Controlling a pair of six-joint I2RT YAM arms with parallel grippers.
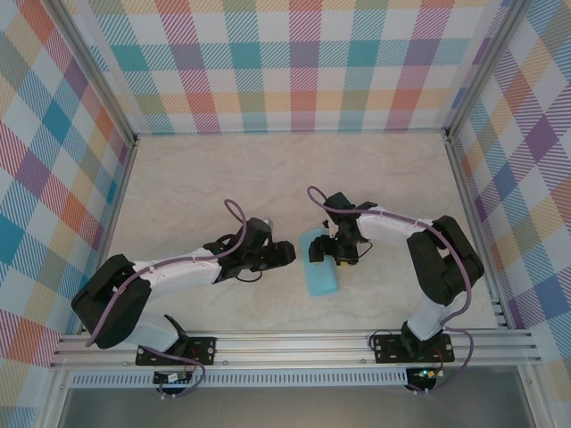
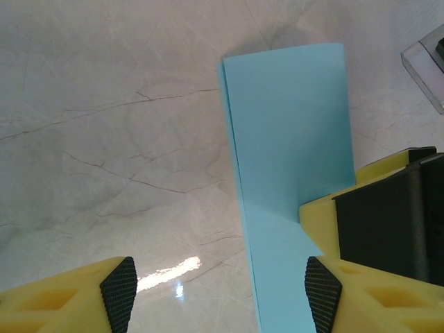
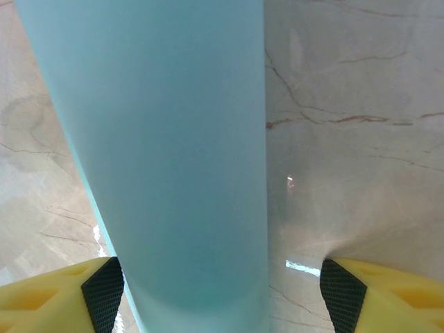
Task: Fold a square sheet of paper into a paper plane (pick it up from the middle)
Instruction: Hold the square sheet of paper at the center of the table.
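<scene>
The square sheet of paper point(image 1: 319, 267) is light blue and lies folded into a long narrow rectangle on the marble table between the arms. My left gripper point(image 1: 287, 254) hovers just left of it, open. In the left wrist view the paper point(image 2: 291, 132) runs up from between the open left gripper point(image 2: 220, 295) fingers, its long folded edge on the left. My right gripper point(image 1: 324, 253) is over the paper's far end. Its yellow fingers point(image 2: 378, 229) sit on either side of the paper. In the right wrist view the paper point(image 3: 166, 152) lies between the open right gripper point(image 3: 222, 295).
Plaid walls and aluminium frame posts point(image 1: 120, 134) close the table on three sides. A rail point(image 1: 294, 343) carrying both arm bases runs along the near edge. Bare marble table point(image 1: 268, 178) stretches behind the paper.
</scene>
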